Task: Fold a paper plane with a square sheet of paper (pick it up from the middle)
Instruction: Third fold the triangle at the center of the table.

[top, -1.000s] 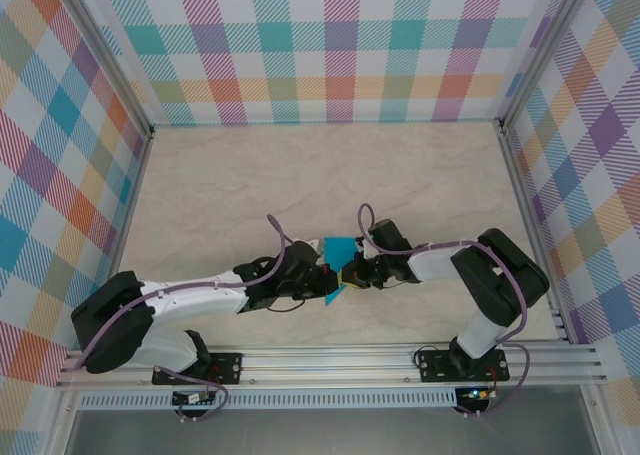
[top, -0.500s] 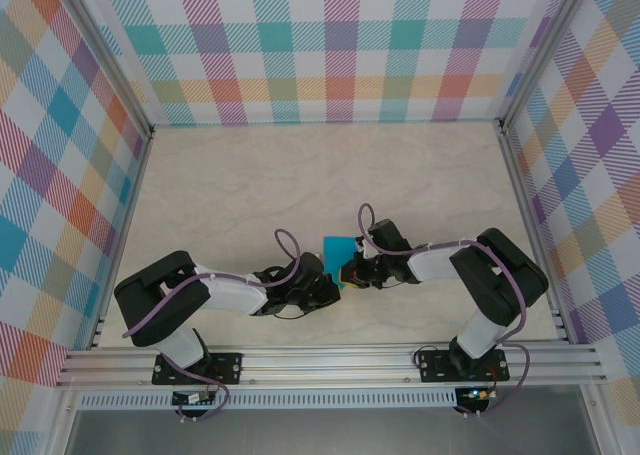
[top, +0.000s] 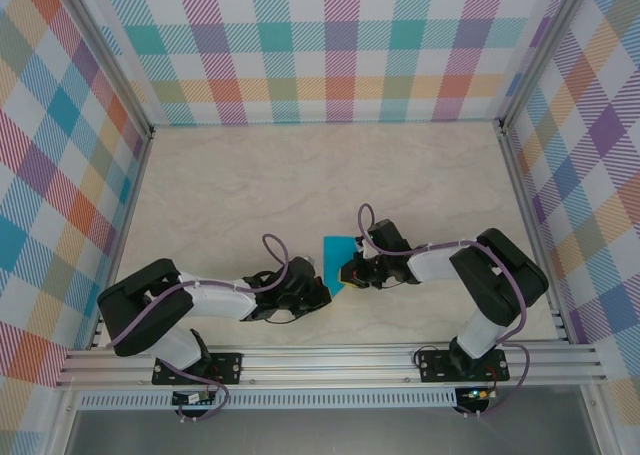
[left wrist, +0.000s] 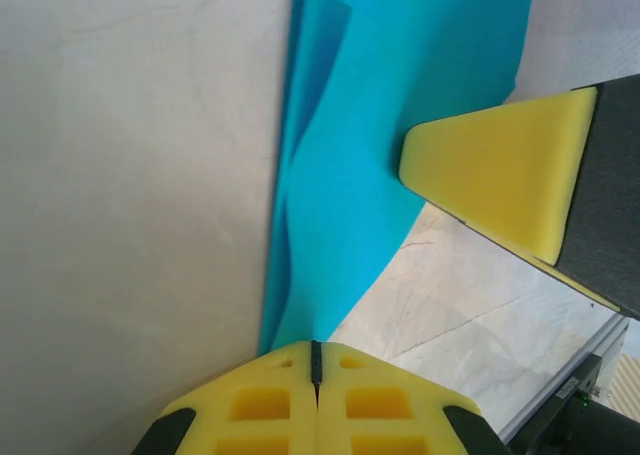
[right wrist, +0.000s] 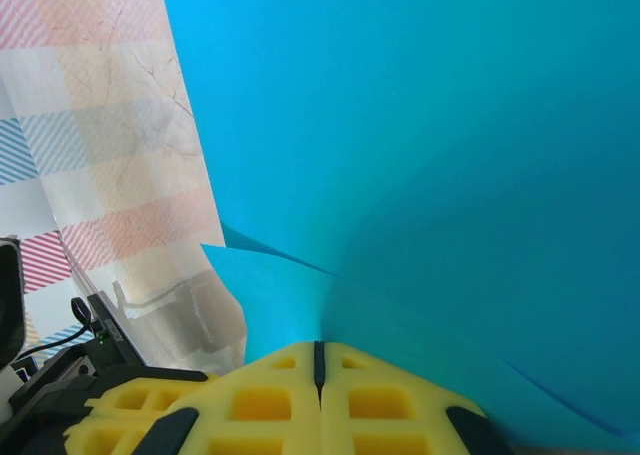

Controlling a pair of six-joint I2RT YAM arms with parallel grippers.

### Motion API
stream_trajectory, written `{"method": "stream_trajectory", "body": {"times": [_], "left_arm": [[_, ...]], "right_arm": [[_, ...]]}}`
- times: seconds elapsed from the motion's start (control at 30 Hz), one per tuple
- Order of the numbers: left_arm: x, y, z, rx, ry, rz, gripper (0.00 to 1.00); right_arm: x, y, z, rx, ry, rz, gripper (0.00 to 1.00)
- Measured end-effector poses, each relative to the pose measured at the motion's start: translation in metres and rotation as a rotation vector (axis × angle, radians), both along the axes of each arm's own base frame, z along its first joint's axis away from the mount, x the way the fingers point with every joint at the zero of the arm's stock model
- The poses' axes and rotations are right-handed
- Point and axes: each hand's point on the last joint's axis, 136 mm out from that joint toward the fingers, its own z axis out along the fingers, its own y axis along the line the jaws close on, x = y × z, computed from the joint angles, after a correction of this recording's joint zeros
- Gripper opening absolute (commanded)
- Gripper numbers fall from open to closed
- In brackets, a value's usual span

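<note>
Left wrist: left gripper (left wrist: 315, 349) and right gripper (right wrist: 319, 347) each pinch the square sheet of paper (left wrist: 400, 105), jaws closed. Pull evenly so your crease between them runs straight.

The two yellow fingers (right wrist: 250, 405) of the right gripper (right wrist: 318, 347) sit pressed together at the bottom edge. Their tips are against the teal paper (right wrist: 430, 155), which covers most of the frame. A second layer of the paper pokes out leftward in a sharp corner. Past its left edge are the pale marbled bench (right wrist: 185, 155), a checked wall (right wrist: 40, 155) and a black machine part (right wrist: 50, 400).
</note>
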Motion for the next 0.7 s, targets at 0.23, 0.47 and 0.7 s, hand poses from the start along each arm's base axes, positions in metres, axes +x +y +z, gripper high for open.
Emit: {"method": "stream_trajectory", "body": {"times": [0.23, 0.47, 0.7], "left_arm": [[0.002, 0.001, 0.019, -0.006, -0.014, 0.005, 0.0], [0.016, -0.021, 0.037, -0.039, -0.042, 0.001, 0.0], [0.009, -0.007, -0.004, 0.044, 0.038, 0.042, 0.0]], "right_arm": [[0.001, -0.001, 0.0, -0.006, -0.006, -0.004, 0.02], [0.001, -0.001, 0.0, -0.008, -0.008, -0.005, 0.02], [0.001, -0.001, 0.0, -0.008, -0.008, -0.005, 0.02]]}}
